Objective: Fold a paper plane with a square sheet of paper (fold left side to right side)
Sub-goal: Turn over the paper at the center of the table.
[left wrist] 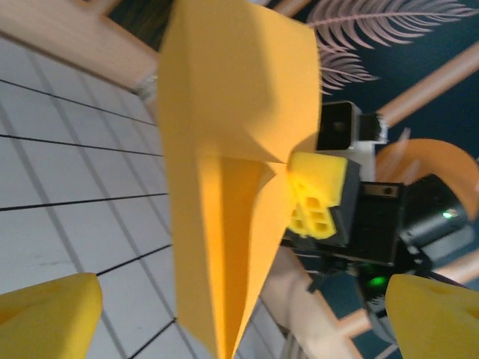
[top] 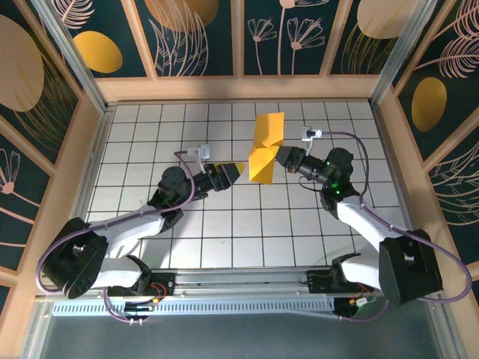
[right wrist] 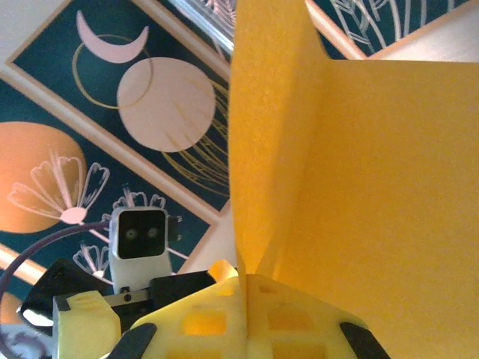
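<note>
Paper point(top: 266, 146) up over desk point(top: 247, 239), part-folded, pinched at 1 edge by closed right gripper point(top: 283, 158). Left gripper point(top: 236, 171) wide open, just beside. Risk: single pinch, so sheet may sag or twist and crease drifts off-line.

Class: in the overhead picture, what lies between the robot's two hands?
The folded orange-yellow paper: the top view shows the right hand shut on one edge and the open left hand close beside the other.

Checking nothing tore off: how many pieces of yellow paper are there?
1: the folded sheet of paper, pinched by the right gripper over the table, centre-back, left gripper open beside it. Scraps behind could be hidden.
</note>
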You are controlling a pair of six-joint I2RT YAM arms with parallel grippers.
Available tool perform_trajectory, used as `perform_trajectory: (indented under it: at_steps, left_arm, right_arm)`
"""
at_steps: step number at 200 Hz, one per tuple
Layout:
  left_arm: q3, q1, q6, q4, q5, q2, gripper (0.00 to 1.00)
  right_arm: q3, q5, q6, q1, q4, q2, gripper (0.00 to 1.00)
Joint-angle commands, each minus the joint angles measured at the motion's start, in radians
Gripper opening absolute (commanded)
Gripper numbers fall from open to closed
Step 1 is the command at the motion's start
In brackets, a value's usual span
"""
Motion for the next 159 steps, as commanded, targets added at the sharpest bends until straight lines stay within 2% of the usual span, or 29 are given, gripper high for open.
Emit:
perform_trajectory:
  at_steps: [1, 54, 80, 101, 159]
  left_arm:
    - [0.044, 0.002, -0.099, 0.186, 0.134, 0.068, 0.95]
    - [0.093, -0.013, -0.157, 0.248, 0.195, 0.182, 0.89]
    - [0.098, -0.015, -0.188, 0.306, 0.213, 0.208, 0.74]
    - [0.091, -0.015, -0.191, 0.304, 0.182, 0.208, 0.61]
    - [0.081, -0.015, -0.188, 0.271, 0.14, 0.204, 0.3]
  right_arm:
    - [0.031, -0.056, 0.075, 0.022, 0.114, 0.023, 0.0]
    - [0.031, -0.065, 0.119, 0.043, 0.188, 0.062, 0.0]
    - [0.029, -0.059, 0.109, 0.043, 0.178, 0.073, 0.0]
    - [0.018, -0.049, 0.104, 0.043, 0.176, 0.076, 0.0]
    - [0.01, -0.031, 0.068, 0.042, 0.121, 0.058, 0.19]
